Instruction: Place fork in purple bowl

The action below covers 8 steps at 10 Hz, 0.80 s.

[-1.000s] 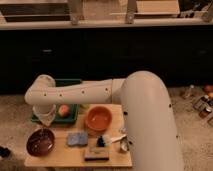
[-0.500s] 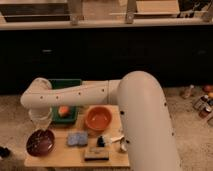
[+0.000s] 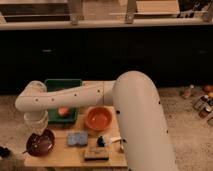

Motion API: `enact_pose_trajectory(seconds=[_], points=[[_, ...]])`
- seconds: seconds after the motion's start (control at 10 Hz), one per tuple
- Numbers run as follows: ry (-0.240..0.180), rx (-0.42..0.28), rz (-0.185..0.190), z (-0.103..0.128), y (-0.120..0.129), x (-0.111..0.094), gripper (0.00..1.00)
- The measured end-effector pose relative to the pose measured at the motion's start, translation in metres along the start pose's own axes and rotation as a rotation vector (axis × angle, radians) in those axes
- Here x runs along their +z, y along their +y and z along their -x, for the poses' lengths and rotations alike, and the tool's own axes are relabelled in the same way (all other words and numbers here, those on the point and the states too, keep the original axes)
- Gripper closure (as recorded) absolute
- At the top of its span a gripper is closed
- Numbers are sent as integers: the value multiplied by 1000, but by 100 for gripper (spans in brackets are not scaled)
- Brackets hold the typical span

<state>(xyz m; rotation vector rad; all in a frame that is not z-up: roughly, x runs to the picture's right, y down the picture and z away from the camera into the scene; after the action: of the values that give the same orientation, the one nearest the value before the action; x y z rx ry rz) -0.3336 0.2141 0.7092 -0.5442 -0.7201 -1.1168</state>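
Note:
The purple bowl [image 3: 41, 143] sits at the front left corner of the wooden table [image 3: 116, 161]. My gripper [image 3: 37, 124] hangs from the white arm's wrist just above the bowl's far rim. A thin dark sliver [image 3: 25, 150] sticks out past the bowl's lower left edge. I cannot tell if it is the fork, and I see no fork anywhere else.
An orange bowl [image 3: 98, 118] stands mid-table. A green tray [image 3: 62, 86] at the back left holds an orange fruit [image 3: 63, 111]. A blue sponge [image 3: 77, 138], a white-handled black brush [image 3: 109, 143] and a flat block [image 3: 96, 153] lie in front. Bottles [image 3: 201, 101] stand on the floor at right.
The arm has swung a little to the left, and the gripper has moved left and down, closer over the purple bowl.

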Motion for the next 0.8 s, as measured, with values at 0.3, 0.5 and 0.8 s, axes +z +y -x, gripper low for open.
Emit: enact_pose_trajectory(seconds=[0.3,0.5,0.8], points=[[-63,-36,31,7,5,7,100],[-83,-56,35,9,6,9,98],[-115,-114,16,13,3,8,71]])
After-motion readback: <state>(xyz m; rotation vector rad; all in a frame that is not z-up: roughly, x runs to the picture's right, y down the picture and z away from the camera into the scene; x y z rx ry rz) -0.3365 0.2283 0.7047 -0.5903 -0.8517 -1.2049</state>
